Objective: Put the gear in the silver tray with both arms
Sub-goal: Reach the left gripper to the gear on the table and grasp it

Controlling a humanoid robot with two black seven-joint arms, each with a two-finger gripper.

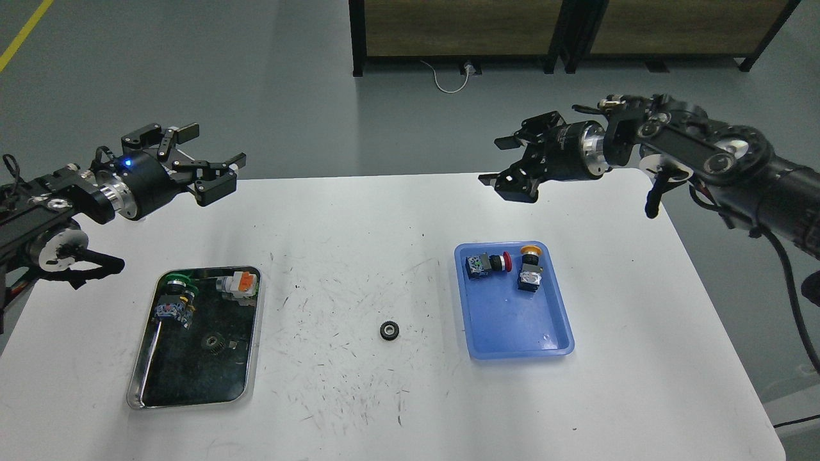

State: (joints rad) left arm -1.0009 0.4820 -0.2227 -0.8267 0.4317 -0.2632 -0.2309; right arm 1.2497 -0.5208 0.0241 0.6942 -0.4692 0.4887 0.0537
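A small black gear (389, 330) lies flat on the white table (359, 218), between the two trays. The silver tray (144, 398) sits at the left and holds another dark gear (213, 342), a green-ringed switch part (174, 299) and a white and orange connector (238, 283). My left gripper (204, 157) is open and empty, raised over the table's far left edge. My right gripper (514, 161) is open and empty, raised over the table's far right edge, well away from the gear.
A blue plastic tray (512, 333) right of centre holds two push-button switches (487, 263) (530, 273). A dark wooden cabinet (564, 25) stands on the floor beyond the table, with a white cable (448, 80) at its foot.
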